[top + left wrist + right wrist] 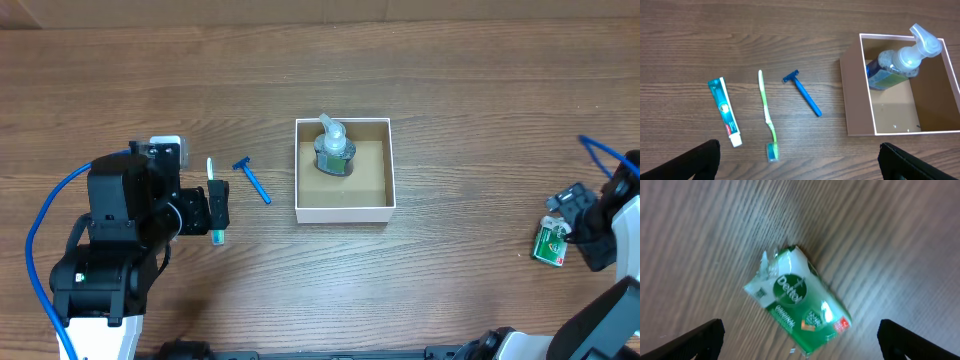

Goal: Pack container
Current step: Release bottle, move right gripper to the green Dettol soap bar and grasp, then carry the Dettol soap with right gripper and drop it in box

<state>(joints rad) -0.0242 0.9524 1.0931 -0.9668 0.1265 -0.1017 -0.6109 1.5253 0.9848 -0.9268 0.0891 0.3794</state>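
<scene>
my left gripper [799, 164] hangs over the dark wooden table [450, 90] with its fingers spread wide and nothing between them. right below it lies a slim green plastic toothbrush [766, 114], its head at the near end. just left of that is a teal-and-white toothpaste tube [726, 112], and just right of it a blue disposable razor [802, 93]. the three lie side by side without touching.

farther right, at the middle of the table, sits the white-walled square cardboard box [343, 212], brown inside and apart from the razor. a clear pump bottle with a blue-green label [895, 62] sits in the far part of the box, its white pump head toward the far wall. i cannot tell whether it stands or leans.

my right gripper [800, 345], at the table's right end and well apart from the box, also has its fingers spread with nothing held. a green dettol soap packet [797, 300] lies flat on the wood below it, untouched.
</scene>
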